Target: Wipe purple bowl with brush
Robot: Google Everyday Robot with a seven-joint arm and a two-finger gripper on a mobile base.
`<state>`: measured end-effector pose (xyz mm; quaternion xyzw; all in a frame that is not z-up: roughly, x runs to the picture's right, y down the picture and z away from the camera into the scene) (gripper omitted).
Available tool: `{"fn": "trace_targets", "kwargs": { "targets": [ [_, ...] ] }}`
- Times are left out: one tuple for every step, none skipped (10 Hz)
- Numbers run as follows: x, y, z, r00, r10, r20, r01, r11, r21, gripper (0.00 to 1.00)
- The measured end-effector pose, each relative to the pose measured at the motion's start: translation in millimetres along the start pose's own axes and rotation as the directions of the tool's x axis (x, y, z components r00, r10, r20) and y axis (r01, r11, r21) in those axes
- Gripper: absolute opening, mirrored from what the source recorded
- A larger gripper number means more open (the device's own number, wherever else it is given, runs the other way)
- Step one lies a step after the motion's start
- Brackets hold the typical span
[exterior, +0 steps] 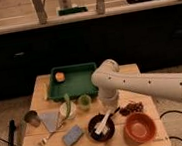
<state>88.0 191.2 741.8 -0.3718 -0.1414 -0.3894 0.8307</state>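
Observation:
The purple bowl (94, 123), very dark and round, sits near the front of the wooden table (41, 90). The pale cream brush (103, 123) lies slanted across the inside of the bowl, its wider head low at the left and its handle rising toward the upper right. My gripper (112, 110) is at the end of the white arm, right above the bowl's far right rim, at the top of the brush handle. The orange-red bowl (140, 127) stands to the right of the dark bowl.
A green tray (78, 84) with an orange fruit (59, 76) is at the back. A pale green cup (84, 102), a blue-grey sponge (72, 136), a metal fork (47, 140), a metal cup (31, 117), a grey cloth (50, 120) and dark snacks (132, 107) lie around.

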Motion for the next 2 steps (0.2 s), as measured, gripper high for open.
{"fn": "trace_targets", "kwargs": {
  "targets": [
    [-0.1, 0.0, 0.5, 1.0, 0.0, 0.001, 0.0, 1.0, 0.0, 0.0],
    [-0.2, 0.0, 0.6, 1.0, 0.0, 0.001, 0.0, 1.0, 0.0, 0.0]
  ]
}}
